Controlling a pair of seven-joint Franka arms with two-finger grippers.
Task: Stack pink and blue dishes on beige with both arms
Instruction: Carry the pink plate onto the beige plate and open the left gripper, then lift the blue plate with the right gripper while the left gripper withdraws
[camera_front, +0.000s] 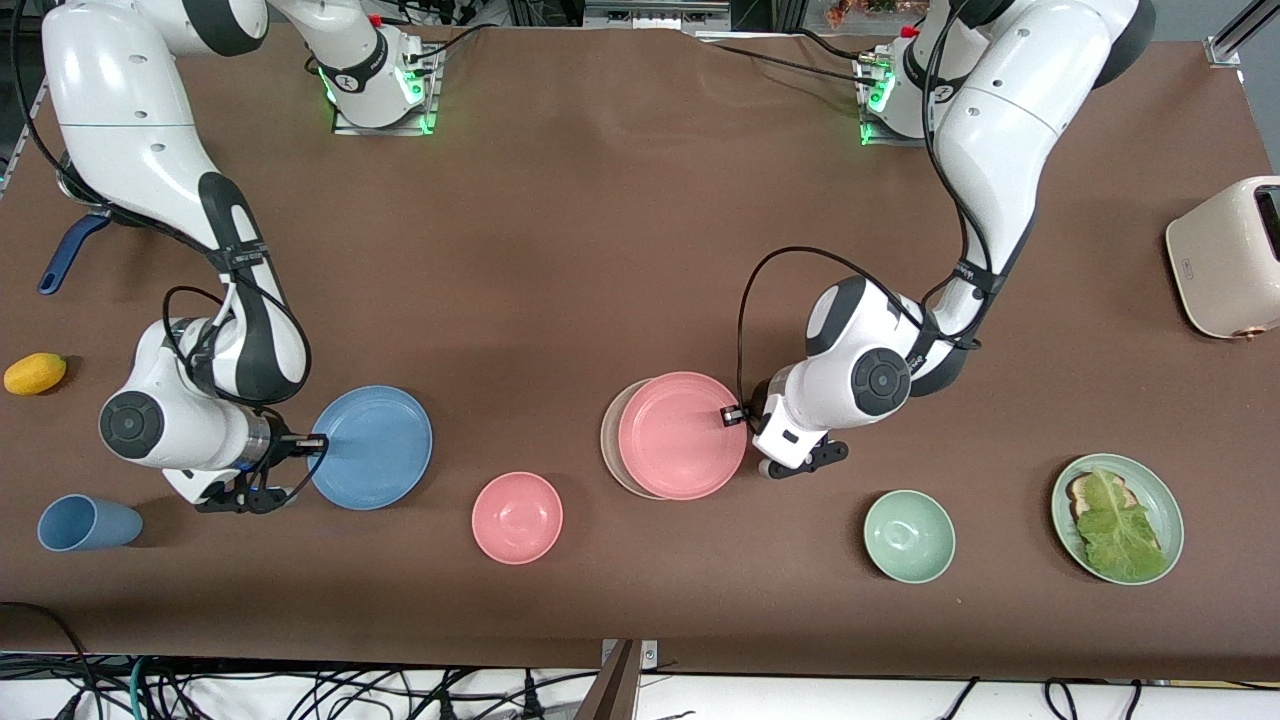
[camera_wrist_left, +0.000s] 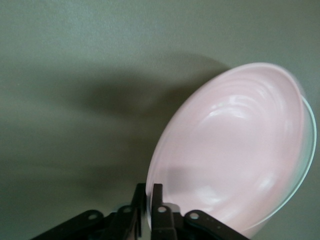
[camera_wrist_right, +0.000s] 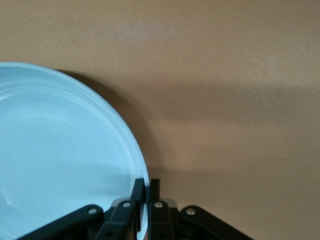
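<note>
Front view gives us the brown table with a cream toaster at the left arm's end, a green plate of lettuce, a green bowl, a pink bowl, a blue cup and a yellow fruit. We see the left gripper pinching the pink plate by its rim, over the beige plate. We find the right gripper clamped on the blue plate rim, well apart toward the right arm's end.
</note>
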